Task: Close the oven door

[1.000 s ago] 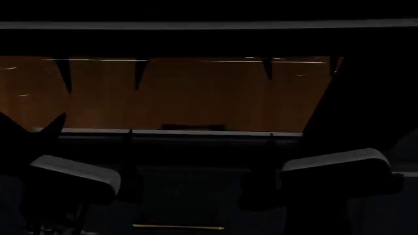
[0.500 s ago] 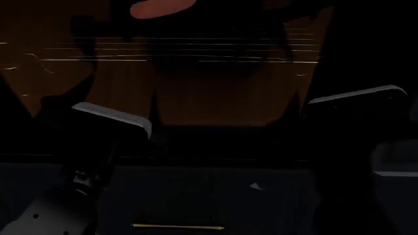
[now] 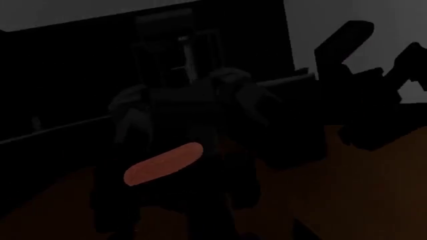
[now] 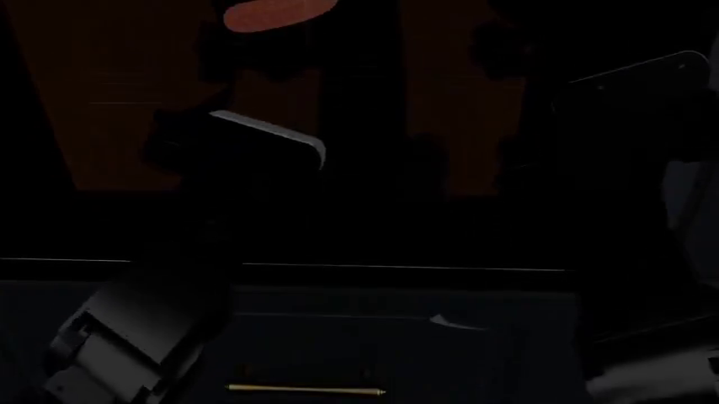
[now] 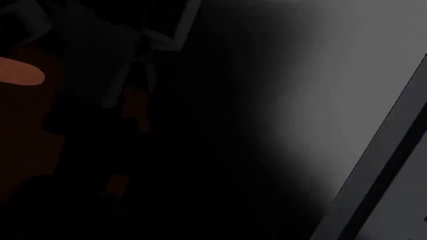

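Observation:
The oven door [image 4: 371,227] is a wide glossy black panel filling the upper head view, close to upright, with a thin pale edge line [image 4: 405,268] along its bottom. It mirrors a dim orange floor and the robot's torso [image 3: 193,115]. My left arm's pale wrist block [image 4: 269,139] is raised against the door's left half. The right arm's block [image 4: 646,71] is high at the door's right edge. Both grippers' fingers are lost in the dark against the glass. The right wrist view shows the dark door surface [image 5: 100,110] with reflections, and a grey panel edge at the right.
Below the door sits a dark navy drawer front [image 4: 371,353] with a slim gold bar handle [image 4: 306,390]. A grey wall or cabinet side [image 5: 373,75] lies to the right of the oven. An orange oval reflection [image 4: 281,15] glows on the glass.
The door has swung up from nearly flat to close to upright. Both arms rose with it, and the oven's wire racks are no longer seen.

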